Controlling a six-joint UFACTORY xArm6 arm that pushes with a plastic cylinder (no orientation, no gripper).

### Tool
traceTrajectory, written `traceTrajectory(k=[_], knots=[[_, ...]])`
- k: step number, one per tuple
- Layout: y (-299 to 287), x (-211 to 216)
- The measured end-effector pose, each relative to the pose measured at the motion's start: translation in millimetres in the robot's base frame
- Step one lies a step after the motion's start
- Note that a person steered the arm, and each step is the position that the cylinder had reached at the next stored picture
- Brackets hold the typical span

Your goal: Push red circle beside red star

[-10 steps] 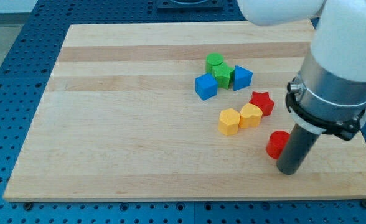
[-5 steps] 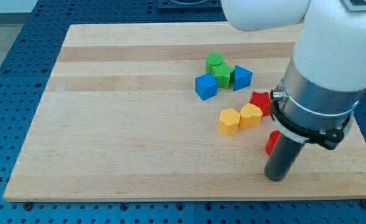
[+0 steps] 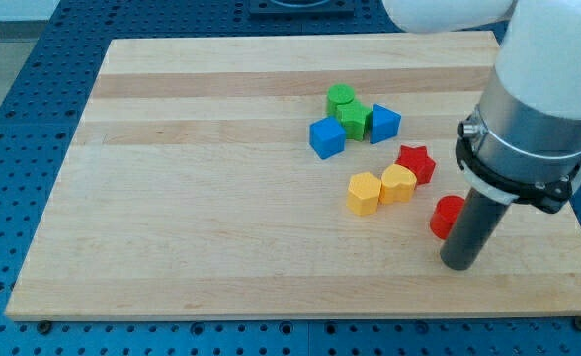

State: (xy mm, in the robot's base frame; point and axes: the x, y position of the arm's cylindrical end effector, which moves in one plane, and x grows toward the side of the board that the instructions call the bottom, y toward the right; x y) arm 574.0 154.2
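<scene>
Because the red circle must end beside the red star, my tip sits on the tabletop just below the circle and slightly to its right, seemingly touching it, placed to shove it upward. The circle lies below and right of the star, near but apart. There is no claw here, only the rod. Yellow blocks sit left of the circle.

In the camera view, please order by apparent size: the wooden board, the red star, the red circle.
1. Board, by far the largest.
2. Red star.
3. Red circle, but my rod hides part of it, so its rank against the star is unsure.
</scene>
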Motion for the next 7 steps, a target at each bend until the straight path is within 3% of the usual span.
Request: traceTrajectory(k=[5,7], knots=[[0,-38],[4,-82]])
